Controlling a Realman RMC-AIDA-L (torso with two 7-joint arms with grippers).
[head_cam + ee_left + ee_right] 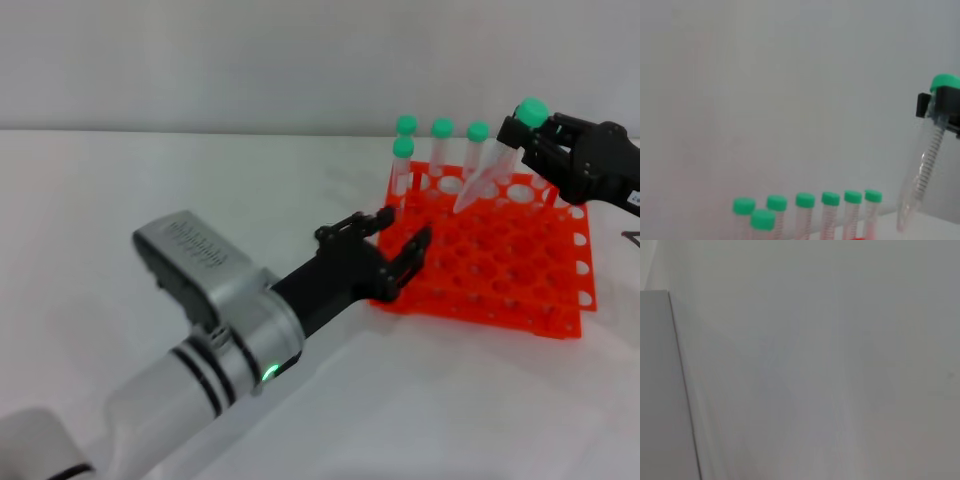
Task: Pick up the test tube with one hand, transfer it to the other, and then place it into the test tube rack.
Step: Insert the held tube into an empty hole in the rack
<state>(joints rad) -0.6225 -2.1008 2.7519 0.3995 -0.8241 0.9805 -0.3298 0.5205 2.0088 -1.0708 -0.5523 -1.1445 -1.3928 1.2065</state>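
Observation:
My right gripper (522, 138), the black hand with the white label, is shut on a test tube (487, 175) just below its green cap (532, 112). The tube hangs tilted, its tip over the back rows of the orange rack (500, 272). The left wrist view shows this tube (925, 170) held aloft at the right. My left gripper (392, 243), on the white and silver arm, is open and empty at the rack's front left corner. Several green-capped tubes (442, 130) stand in the rack's back left holes; they also show in the left wrist view (805, 201).
The rack stands on a white table (150, 180) with a white wall behind. A dark object (630, 238) shows at the right edge. The right wrist view shows only white surfaces.

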